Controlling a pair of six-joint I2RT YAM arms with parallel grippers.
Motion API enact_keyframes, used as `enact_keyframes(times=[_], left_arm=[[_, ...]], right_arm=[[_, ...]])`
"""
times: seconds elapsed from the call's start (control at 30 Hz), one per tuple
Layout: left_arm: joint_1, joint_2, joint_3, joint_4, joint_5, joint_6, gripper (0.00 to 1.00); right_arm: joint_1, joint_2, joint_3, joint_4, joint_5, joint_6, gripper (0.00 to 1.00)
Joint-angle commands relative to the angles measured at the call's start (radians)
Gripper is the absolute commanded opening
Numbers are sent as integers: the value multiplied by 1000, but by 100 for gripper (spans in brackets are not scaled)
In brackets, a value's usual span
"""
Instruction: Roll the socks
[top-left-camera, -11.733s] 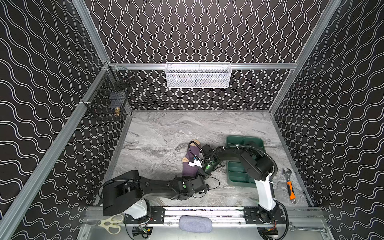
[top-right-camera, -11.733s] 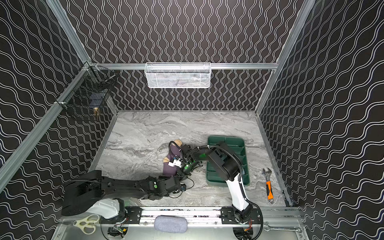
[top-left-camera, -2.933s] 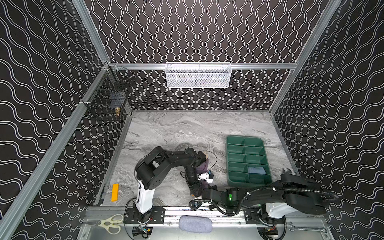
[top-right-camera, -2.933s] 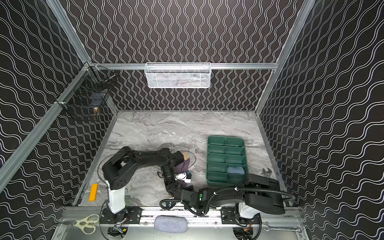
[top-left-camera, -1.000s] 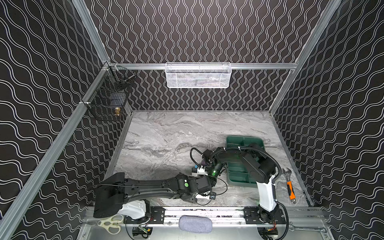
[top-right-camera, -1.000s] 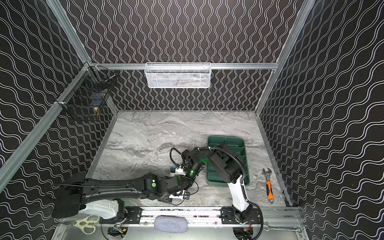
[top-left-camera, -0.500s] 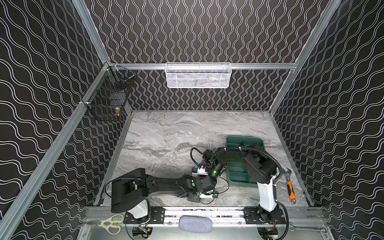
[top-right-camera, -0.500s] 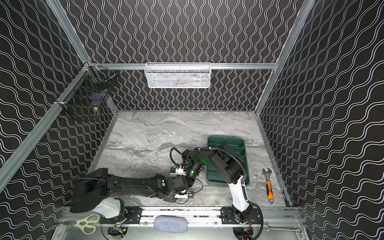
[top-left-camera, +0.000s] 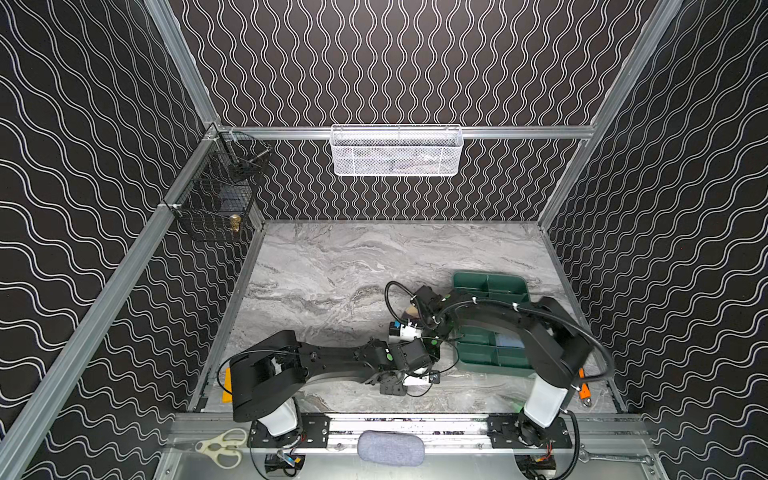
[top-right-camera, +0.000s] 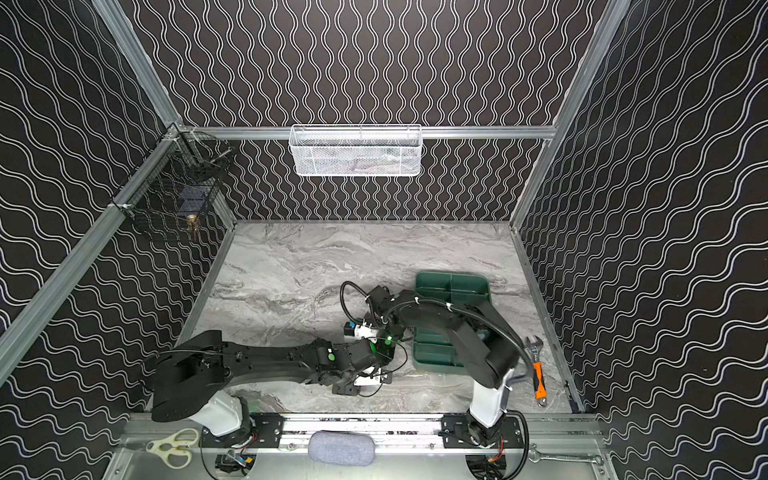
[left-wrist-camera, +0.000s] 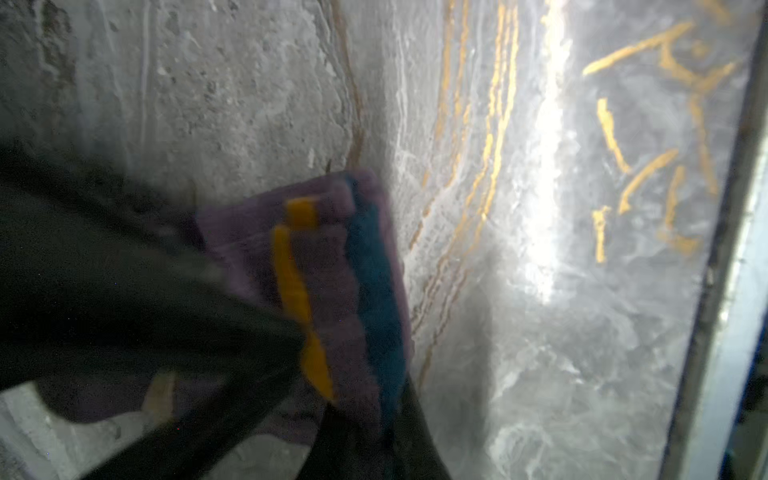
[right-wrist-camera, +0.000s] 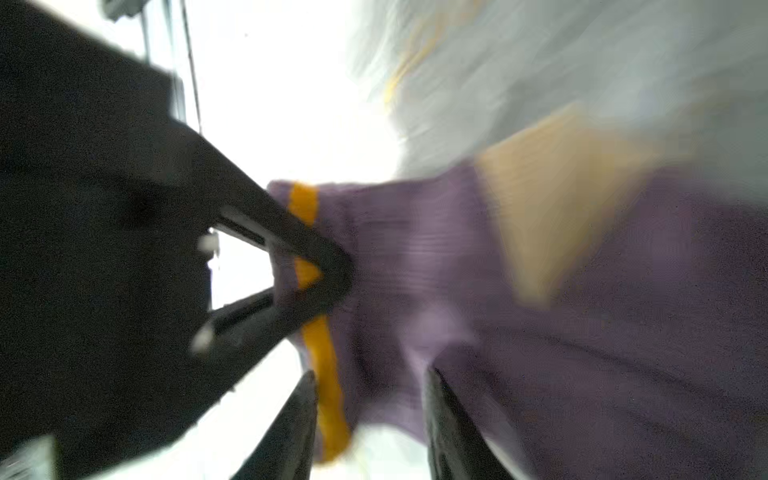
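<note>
In both top views your two arms meet low over the surface (top-left-camera: 332, 266), just beside the green tray (top-left-camera: 490, 281). Of the purple sock (top-left-camera: 409, 311) only a tan scrap shows between the wrists. The light blue sock (top-left-camera: 508, 341) lies in a tray compartment, partly behind the right arm.

In the left wrist view the striped cuff is clear, with dark fingers over it.

In the right wrist view the change is clear: the left claw (right-wrist-camera: 326, 272) has just clenched on the cuff at the orange stripe, while the right claw (right-wrist-camera: 369, 376) has just released, its fingers apart on either side of the cloth. I judge the cuff is handed over, and the rolling is not finished. How much is rolled already, you cannot tell.
</note>
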Motion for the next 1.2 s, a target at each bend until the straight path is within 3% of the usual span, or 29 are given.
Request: enact_keyframes(times=[0.0, 0.1, 0.27, 0.33, 0.4, 0.47, 0.53, 0.63, 0.77, 0.8, 0.87, 0.93, 1.03, 1.17], left_arm=[[19, 43, -8, -119, 110, -16, 0], [34, 62, 10, -136, 130, -21, 0], [75, 116, 87, -217, 188, -43, 0], [107, 136, 112, -246, 235, -43, 0], [150, 165, 132, -274, 293, -36, 0], [188, 216, 161, -312, 352, -18, 0], [208, 269, 190, -345, 382, -2, 0], [245, 339, 239, -365, 415, -10, 0], [277, 400, 288, -363, 433, -35, 0], [285, 416, 299, -359, 426, -42, 0], [303, 449, 321, -362, 432, -42, 0], [319, 485, 341, -359, 420, -50, 0], [332, 525, 362, -346, 397, -59, 0], [337, 542, 364, -312, 366, -71, 0]], right_arm=[[-14, -110, -7, 94, 156, -19, 45], [-83, -238, -8, 177, 248, 18, 46], [-237, -459, 3, 375, 495, 190, 46], [-249, -560, -39, 509, 631, 284, 46], [-249, -672, -85, 617, 680, 362, 46], [-249, -793, -181, 709, 691, 486, 59], [-249, -913, -236, 718, 642, 578, 69], [-249, -1049, -315, 718, 458, 578, 65], [-239, -1115, -344, 469, 143, 378, 58], [-218, -1113, -350, 380, 122, 317, 56], [-139, -1113, -370, 257, 200, 237, 55], [12, -1129, -418, 187, 395, 147, 56], [234, -1144, -473, 146, 618, 72, 56], [452, -1121, -521, 146, 722, 39, 52]])
